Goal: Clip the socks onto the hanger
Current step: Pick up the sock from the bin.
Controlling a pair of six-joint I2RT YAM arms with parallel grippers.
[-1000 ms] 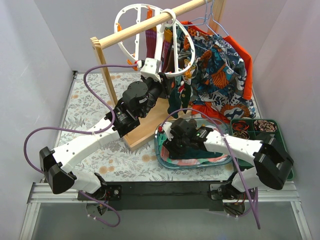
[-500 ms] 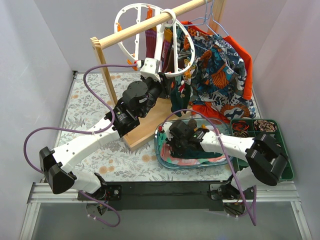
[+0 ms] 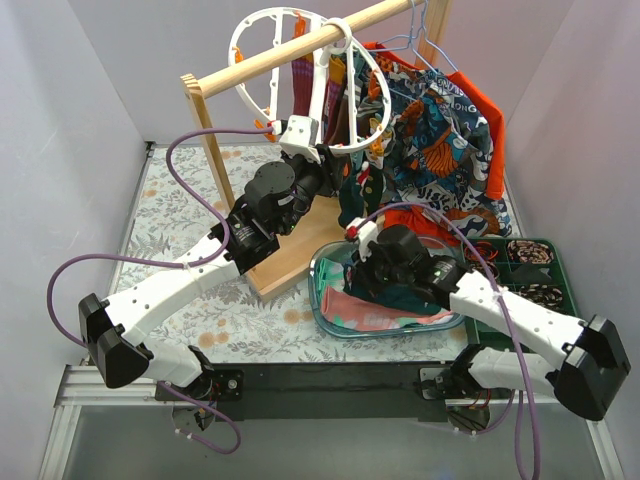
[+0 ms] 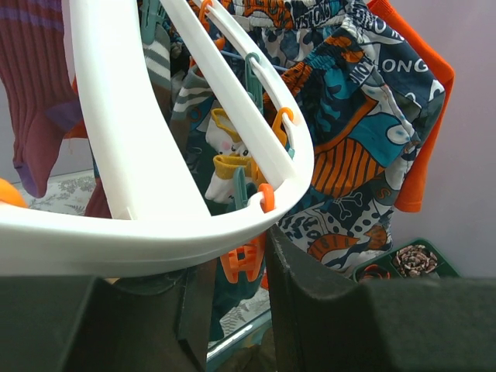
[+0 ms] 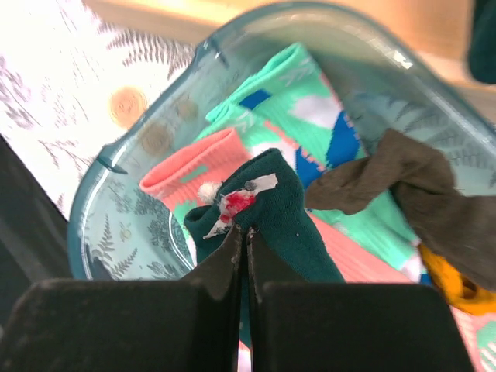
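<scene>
The white ring hanger (image 3: 236,55) hangs from the wooden rail, and its rim (image 4: 155,232) runs just above my left fingers. My left gripper (image 4: 236,287) is shut on an orange clip peg (image 4: 242,262) under that rim, seen from above at the left gripper (image 3: 325,170). A maroon sock (image 4: 35,93) and a dark green one (image 3: 350,190) hang from the hanger. My right gripper (image 5: 244,236) is shut on a dark teal sock (image 5: 287,209) and holds it just above the tub. From above, the right gripper (image 3: 372,272) is over the tub's middle.
The clear blue tub (image 5: 116,167) holds a mint and coral sock (image 5: 310,116) and a brown sock (image 5: 411,178). A patterned orange-blue shirt (image 3: 440,150) hangs at the right of the rail (image 3: 300,45). A green compartment tray (image 3: 575,300) sits at the right edge.
My right gripper shut on the dark teal sock in the tub and lifted it, and the right arm stretched out to the right. The left arm has not moved.
</scene>
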